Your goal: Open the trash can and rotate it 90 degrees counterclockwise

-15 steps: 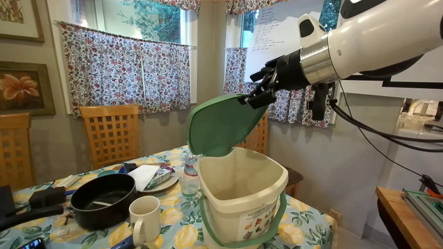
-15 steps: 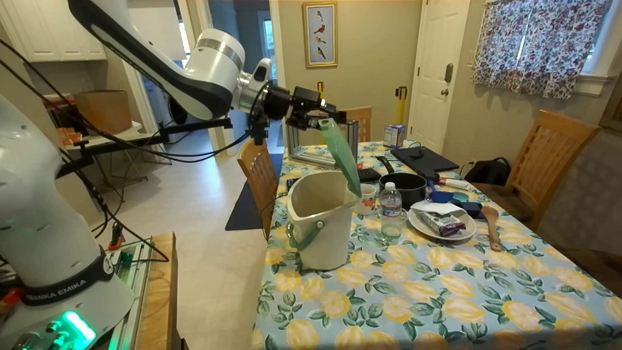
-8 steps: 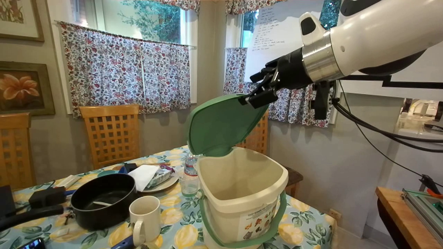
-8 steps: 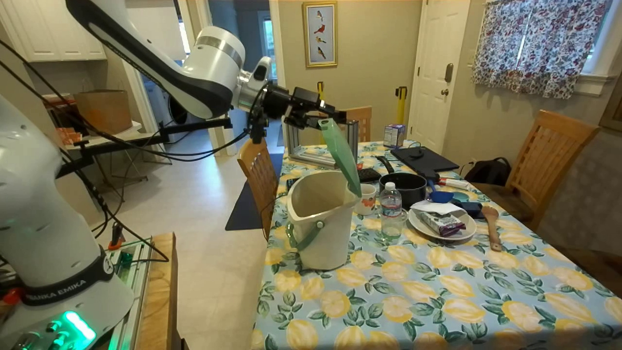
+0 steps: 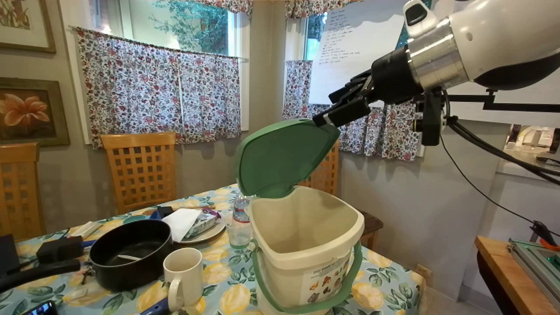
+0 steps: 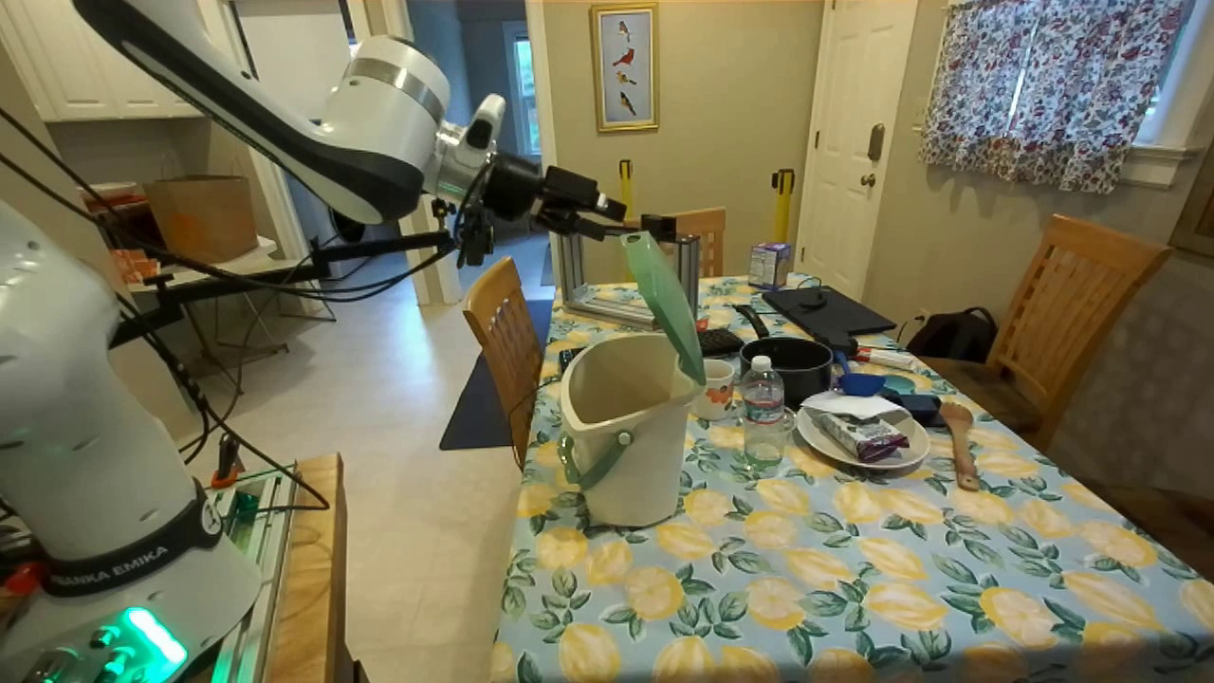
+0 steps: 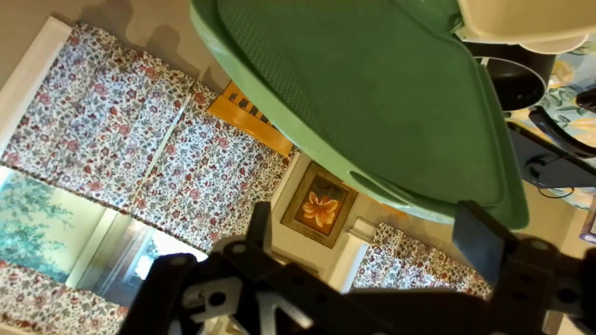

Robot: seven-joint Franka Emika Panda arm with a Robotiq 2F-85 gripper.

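The cream-white trash can (image 5: 284, 275) stands upright on the table with its green lid (image 5: 280, 162) raised and tilted back. The can (image 6: 645, 474) and open lid (image 6: 666, 299) also show in the other exterior camera picture. The can's printed label (image 5: 323, 282) and green handle (image 5: 306, 308) show at its front. My gripper (image 5: 327, 108) is open and empty at the lid's upper edge; whether a finger touches it I cannot tell. In the wrist view the gripper (image 7: 366, 216) has its fingers wide apart, with the lid (image 7: 372, 93) beyond and above them.
A white mug (image 5: 188, 271), black pan (image 5: 131, 271), clear bottle (image 6: 763, 417) and plate with packages (image 6: 906, 455) stand near the can. A metal frame (image 6: 607, 308) stands further back. A wooden chair (image 6: 503, 332) is beside the table.
My gripper has drawn back from the lid toward the robot's base, mostly in the last half second. The lid stays raised and the can has not moved.
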